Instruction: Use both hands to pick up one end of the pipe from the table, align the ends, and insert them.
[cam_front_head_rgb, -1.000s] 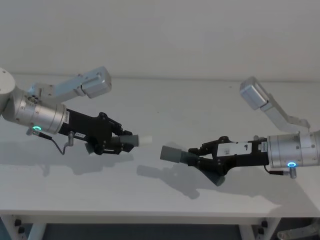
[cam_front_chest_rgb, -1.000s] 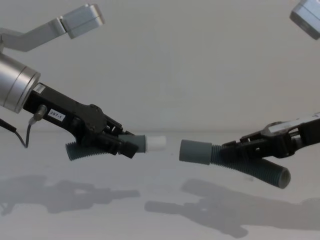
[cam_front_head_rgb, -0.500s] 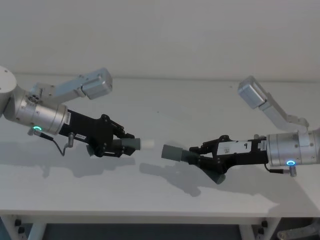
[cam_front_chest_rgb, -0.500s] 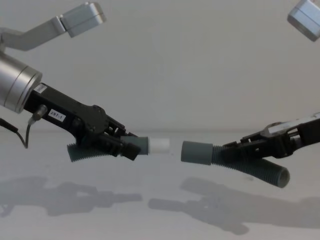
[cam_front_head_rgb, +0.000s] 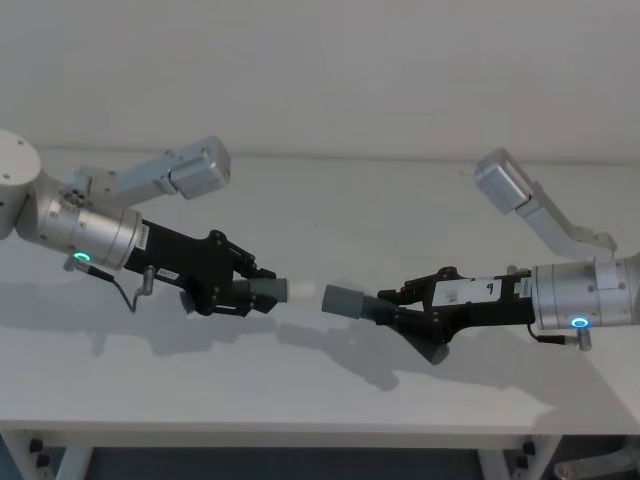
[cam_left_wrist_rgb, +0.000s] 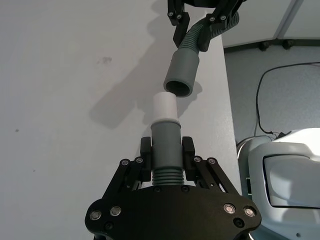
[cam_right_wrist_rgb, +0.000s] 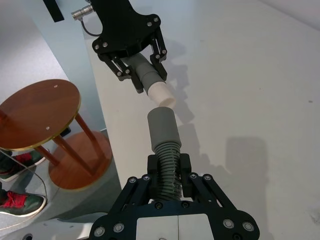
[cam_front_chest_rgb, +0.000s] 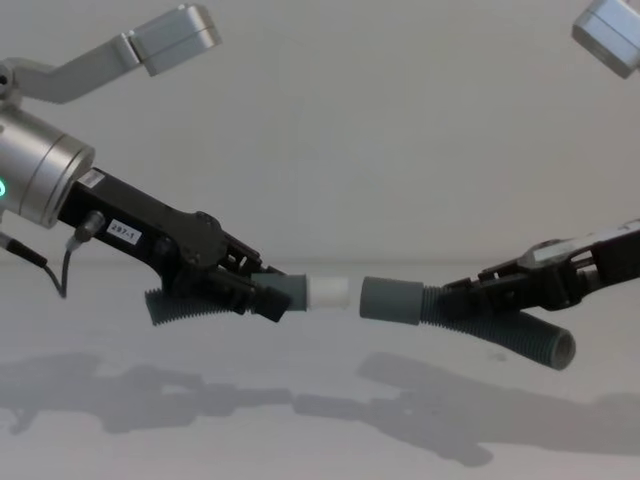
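- Left end effector (cam_front_chest_rgb: 268, 296) clamped on white-tipped hose piece (cam_front_chest_rgb: 300, 293), held above desk (cam_front_head_rgb: 330, 195).
- Right end effector (cam_front_chest_rgb: 465, 293) clamped on wide-cuffed hose piece (cam_front_chest_rgb: 392, 300); cuffs faced, just apart.

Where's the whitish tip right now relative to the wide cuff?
The whitish tip, on the hose piece held by the left gripper, is above the table at mid-scene, facing the wide cuff in the right gripper, a small gap apart.
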